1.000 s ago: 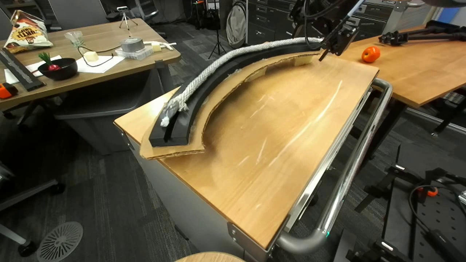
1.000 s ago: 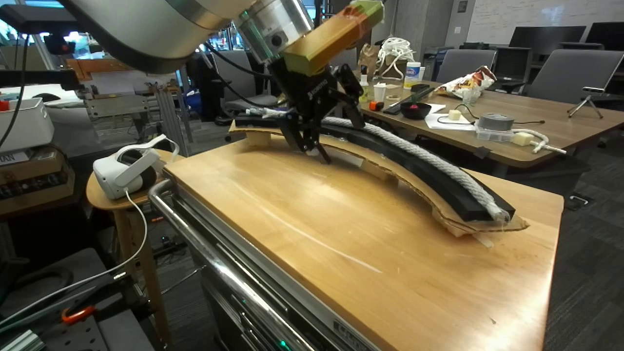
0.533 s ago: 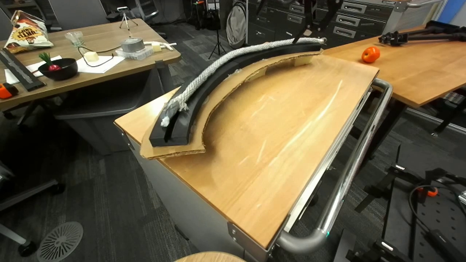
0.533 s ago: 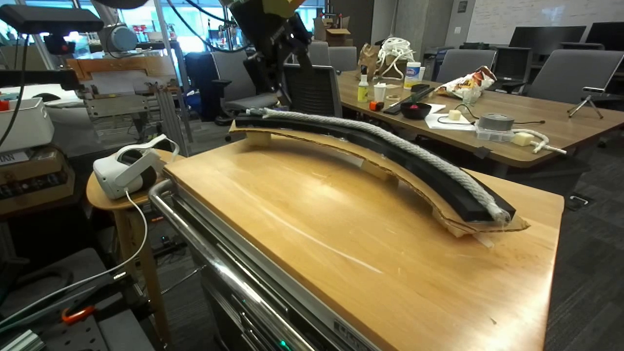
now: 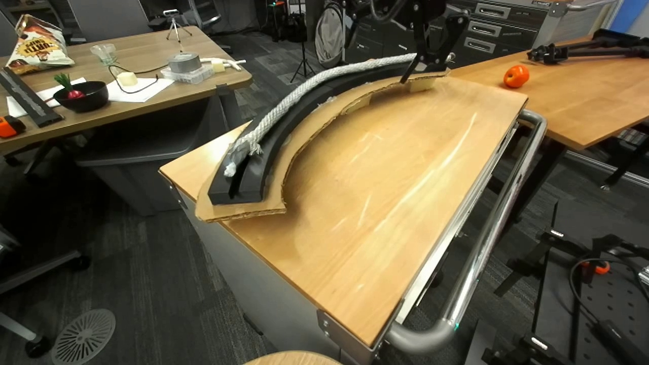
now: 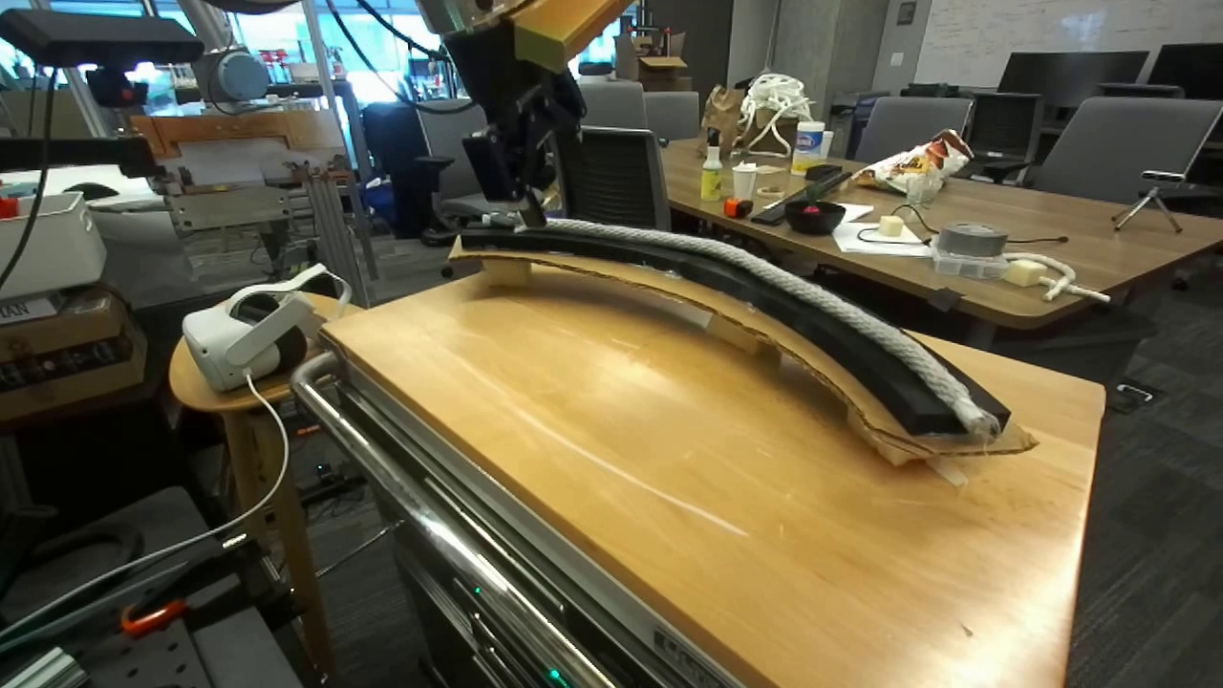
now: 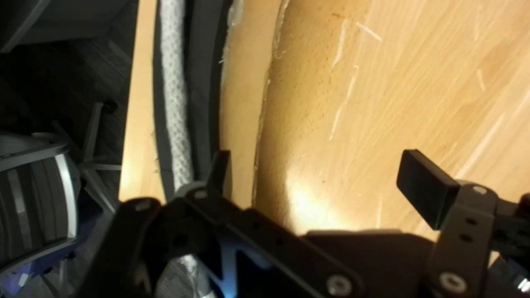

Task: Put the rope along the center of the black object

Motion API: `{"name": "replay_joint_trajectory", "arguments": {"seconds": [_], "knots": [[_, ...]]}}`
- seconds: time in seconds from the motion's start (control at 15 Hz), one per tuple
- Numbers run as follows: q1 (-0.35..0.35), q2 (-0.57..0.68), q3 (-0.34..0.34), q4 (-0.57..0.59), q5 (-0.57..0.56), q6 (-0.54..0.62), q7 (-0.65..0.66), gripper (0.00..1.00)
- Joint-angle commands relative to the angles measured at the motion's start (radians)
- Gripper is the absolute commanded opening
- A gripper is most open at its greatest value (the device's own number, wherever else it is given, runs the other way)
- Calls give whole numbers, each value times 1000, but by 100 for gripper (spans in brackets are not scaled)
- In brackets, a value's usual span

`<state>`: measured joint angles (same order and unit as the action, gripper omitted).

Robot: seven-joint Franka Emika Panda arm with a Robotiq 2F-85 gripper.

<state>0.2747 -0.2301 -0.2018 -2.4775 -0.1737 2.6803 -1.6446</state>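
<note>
Counts: one gripper [image 7: 316, 178], its two fingers [image 7: 426, 186] spread wide, wood visible between them in the wrist view; one rope [image 5: 289, 100]; one black object [image 5: 296, 114]; one cardboard base [image 5: 274, 200] beneath it.

In an exterior view, taking the wooden tabletop [image 5: 375, 213] as dial, the black object arcs from 9 o'clock through 12 to 1. The rope lies lengthwise on it, along the outer half, beside the central groove [image 5: 238, 178]. Gripper at 1 o'clock, at the arc's far end; contact with the rope cannot be told.

Surface: pale wood, several white marks; one metal rail [image 5: 490, 225] near 3 o'clock.

Room: dark carpet [image 5: 172, 284]. Brown table [image 5: 137, 48] at 10 o'clock: one chip bag [image 5: 38, 48], one black bowl [image 5: 88, 99], one tripod [image 5: 174, 29]. Second wooden table [image 5: 588, 91] at 2 o'clock: one orange-red round item [image 5: 517, 76].
</note>
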Motion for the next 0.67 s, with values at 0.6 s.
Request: {"name": "replay_joint_trajectory", "arguments": {"seconds": [0.6], "knots": [[-114, 297, 240, 461, -73, -284, 97, 100]]}}
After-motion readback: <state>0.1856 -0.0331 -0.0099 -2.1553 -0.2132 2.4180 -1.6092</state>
